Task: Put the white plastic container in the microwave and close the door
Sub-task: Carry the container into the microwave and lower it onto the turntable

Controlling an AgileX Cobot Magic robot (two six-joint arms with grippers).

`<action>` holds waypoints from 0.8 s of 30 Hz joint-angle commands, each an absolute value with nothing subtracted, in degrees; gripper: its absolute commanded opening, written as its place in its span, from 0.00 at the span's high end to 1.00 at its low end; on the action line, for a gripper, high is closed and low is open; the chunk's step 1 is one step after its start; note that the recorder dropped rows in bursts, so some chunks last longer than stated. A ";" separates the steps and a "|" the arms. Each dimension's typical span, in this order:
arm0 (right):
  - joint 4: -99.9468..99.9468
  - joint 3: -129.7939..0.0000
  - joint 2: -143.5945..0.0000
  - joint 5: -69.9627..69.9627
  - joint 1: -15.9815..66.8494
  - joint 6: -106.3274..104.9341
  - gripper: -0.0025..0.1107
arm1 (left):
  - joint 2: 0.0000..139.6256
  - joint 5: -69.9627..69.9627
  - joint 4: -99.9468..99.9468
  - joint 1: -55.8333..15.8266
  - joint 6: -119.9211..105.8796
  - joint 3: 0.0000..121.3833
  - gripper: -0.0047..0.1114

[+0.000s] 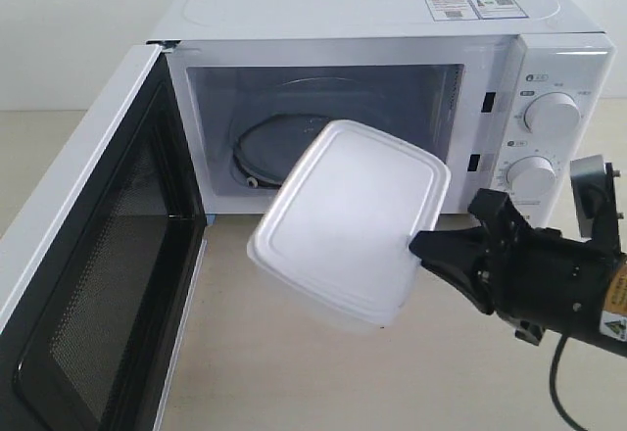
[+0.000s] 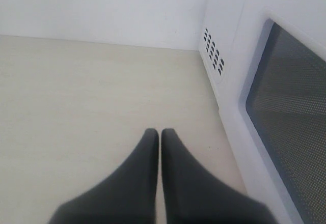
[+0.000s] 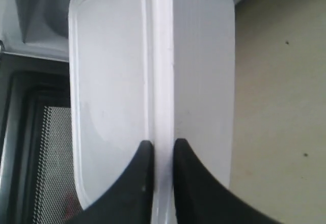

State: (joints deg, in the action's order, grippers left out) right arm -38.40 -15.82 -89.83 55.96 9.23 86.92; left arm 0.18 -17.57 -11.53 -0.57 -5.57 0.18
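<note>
Before microwave [image 1: 372,5], rounded white plastic container [image 1: 343,220], right tool [image 1: 421,246] pinching rim

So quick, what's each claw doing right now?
Left gripper: shut, holding nothing.
Right gripper: shut on the container, at its rim.

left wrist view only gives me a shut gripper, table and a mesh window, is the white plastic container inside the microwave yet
Observer: No. The translucent-white rectangular plastic container hangs tilted in the air before the opening of the white boxy microwave.
Operator: whats holding it
Observer: The right gripper pinches its rim at one side.
Operator: door open enough
Observer: The white hinged door with the dark mesh window stands swung wide open, on the exterior view's left.
</note>
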 commanded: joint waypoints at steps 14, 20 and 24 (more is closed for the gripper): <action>22.19 -21.83 -89.23 47.66 36.52 66.51 0.98 | 0.00 -17.44 -11.50 -0.68 -5.57 0.00 0.92; 27.76 -32.08 -90.77 37.17 36.52 57.42 0.98 | 0.00 -17.44 -11.50 -0.68 -5.57 0.00 0.92; 30.28 -37.43 -94.48 36.61 36.52 56.05 0.98 | 0.00 -17.44 -11.50 -0.68 -5.57 0.00 0.92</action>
